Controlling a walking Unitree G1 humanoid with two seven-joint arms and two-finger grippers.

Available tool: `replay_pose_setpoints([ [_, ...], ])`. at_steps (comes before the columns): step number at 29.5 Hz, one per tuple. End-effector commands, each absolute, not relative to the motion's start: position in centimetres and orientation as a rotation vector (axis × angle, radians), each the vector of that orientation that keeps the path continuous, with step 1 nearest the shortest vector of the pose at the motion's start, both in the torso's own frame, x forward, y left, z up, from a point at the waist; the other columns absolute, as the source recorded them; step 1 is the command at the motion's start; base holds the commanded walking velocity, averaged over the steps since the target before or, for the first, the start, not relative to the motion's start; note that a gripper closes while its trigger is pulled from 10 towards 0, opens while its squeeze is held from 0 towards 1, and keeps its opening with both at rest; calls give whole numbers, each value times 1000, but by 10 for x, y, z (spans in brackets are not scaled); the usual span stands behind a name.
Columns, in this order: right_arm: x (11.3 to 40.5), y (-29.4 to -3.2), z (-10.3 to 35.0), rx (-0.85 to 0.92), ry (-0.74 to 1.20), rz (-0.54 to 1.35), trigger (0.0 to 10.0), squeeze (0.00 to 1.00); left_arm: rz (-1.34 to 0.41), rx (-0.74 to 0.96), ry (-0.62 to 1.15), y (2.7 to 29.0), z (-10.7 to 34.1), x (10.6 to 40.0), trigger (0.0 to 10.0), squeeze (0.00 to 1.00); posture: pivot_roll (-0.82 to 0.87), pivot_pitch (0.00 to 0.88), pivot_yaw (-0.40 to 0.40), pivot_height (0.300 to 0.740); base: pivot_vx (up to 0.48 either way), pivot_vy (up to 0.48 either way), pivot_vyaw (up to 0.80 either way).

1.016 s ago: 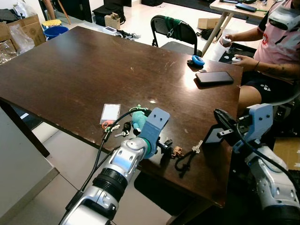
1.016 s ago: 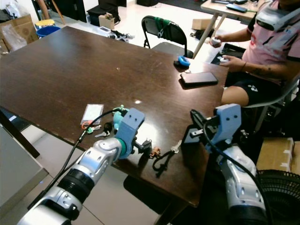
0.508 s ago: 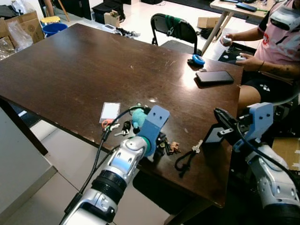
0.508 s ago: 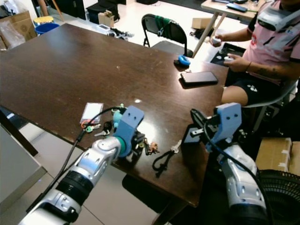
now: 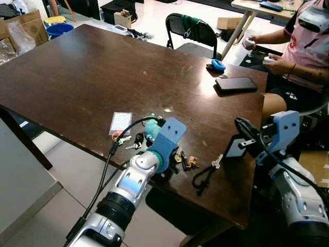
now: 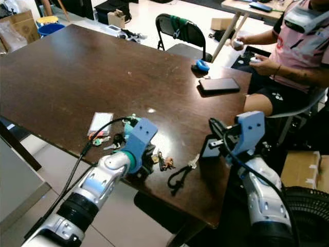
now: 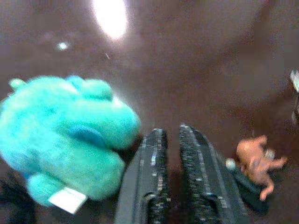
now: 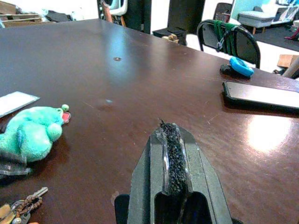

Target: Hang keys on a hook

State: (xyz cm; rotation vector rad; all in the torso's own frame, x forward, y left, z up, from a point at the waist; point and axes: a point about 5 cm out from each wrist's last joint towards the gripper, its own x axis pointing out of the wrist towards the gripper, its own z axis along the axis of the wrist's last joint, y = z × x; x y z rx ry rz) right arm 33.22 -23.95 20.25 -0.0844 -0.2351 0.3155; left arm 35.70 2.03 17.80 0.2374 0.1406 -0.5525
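A key bunch with a small orange figurine charm [image 5: 189, 162] lies near the front edge of the dark wooden table [image 5: 103, 72]. A black cord loop [image 5: 202, 178] with a silver key [image 5: 216, 162] lies just right of it. My left gripper [image 7: 170, 133] hovers low over the table with its fingers pressed almost together and nothing seen between them. A teal plush toy [image 7: 65, 130] sits on one side of it and the orange figurine [image 7: 254, 158] on the other. My right gripper [image 8: 169, 133] hovers shut above the table's right front corner, apart from the keys.
A white card [image 5: 121, 123] and more keys with coloured tags [image 5: 128, 140] lie left of the plush. A black phone [image 5: 235, 84] and a blue object [image 5: 217, 65] lie at the far right. A person [image 5: 303, 46] sits there, with a black chair [image 5: 193, 31] behind the table.
My left gripper has moved only slightly and is between the key bunch and the teal plush. The right arm has stayed where it was.
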Motion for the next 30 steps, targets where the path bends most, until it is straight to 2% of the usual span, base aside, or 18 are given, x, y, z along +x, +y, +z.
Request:
replay_pose_setpoints([
  [1,330,-242,180,-68,-136,307,10000,0,-556,209,145,19,183,357,10000,1000,20,179,77,740,0,0,0],
  [11,331,-243,178,-66,-134,305,10000,0,-578,246,150,24,189,352,10000,1000,30,180,82,740,0,0,0],
  [12,331,-243,178,-65,-133,305,10000,0,-584,278,177,24,181,349,10000,0,28,180,83,740,0,0,0],
  [16,330,-243,176,-62,-132,302,10000,0,-616,327,224,26,166,332,10000,0,30,180,85,740,0,0,0],
  [30,333,-241,174,-59,-123,307,10000,0,-640,313,238,26,166,313,10000,0,47,187,82,740,0,0,0],
])
